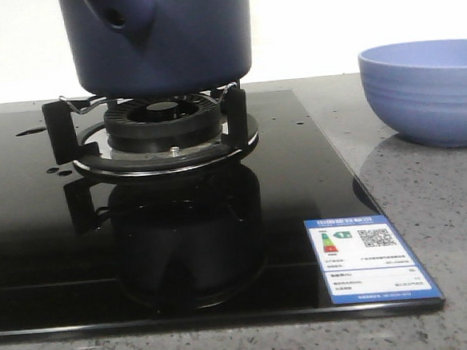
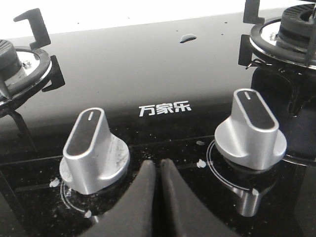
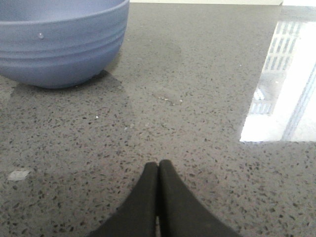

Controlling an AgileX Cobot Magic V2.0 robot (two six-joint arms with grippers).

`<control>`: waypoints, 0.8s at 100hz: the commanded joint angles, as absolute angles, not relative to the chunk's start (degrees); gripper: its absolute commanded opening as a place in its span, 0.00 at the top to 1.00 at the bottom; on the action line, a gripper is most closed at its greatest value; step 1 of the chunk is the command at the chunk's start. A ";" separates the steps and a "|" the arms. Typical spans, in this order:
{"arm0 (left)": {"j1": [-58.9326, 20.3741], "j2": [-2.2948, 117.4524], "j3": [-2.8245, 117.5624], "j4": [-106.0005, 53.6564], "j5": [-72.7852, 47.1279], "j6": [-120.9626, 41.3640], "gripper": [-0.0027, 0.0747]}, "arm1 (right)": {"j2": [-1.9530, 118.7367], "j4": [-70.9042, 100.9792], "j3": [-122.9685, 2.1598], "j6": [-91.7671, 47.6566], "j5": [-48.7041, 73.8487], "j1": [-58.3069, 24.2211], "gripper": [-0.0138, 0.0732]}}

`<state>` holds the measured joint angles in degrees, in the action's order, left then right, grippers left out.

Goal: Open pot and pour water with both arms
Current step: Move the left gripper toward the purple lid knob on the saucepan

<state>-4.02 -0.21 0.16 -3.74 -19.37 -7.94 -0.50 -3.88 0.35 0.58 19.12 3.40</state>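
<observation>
The dark navy pot (image 1: 160, 36) stands on the burner grate (image 1: 153, 120) of the black glass stove (image 1: 222, 248); its stubby side handle with a round hole (image 1: 116, 17) faces the camera, and its top is cut off by the frame. Neither gripper shows in the front view. My left gripper (image 2: 159, 165) is shut with nothing in it, low over the stove's front between the two silver knobs (image 2: 94, 148) (image 2: 252, 131). My right gripper (image 3: 158, 165) is shut and empty above the grey speckled counter (image 3: 197, 123), short of the light blue ribbed bowl (image 3: 59, 42).
The light blue bowl (image 1: 428, 89) sits on the counter right of the stove. A blue energy label (image 1: 367, 258) is stuck on the stove's front right corner. A second burner (image 2: 17, 64) shows in the left wrist view. A water drop (image 2: 187, 37) lies on the glass.
</observation>
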 commanded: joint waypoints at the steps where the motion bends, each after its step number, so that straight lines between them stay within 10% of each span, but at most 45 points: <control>1: -4.29 -1.74 -1.90 -3.99 -16.48 -7.42 0.99 | -1.59 -4.51 1.83 0.53 18.76 3.55 0.92; 80: -4.29 -1.74 -1.90 -3.37 -8.94 -7.42 0.99 | -1.59 -30.62 1.83 0.53 3.05 3.55 0.92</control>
<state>-4.02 -0.21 0.16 -0.36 -17.34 -7.94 -0.50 -28.56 0.45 0.58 11.46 3.40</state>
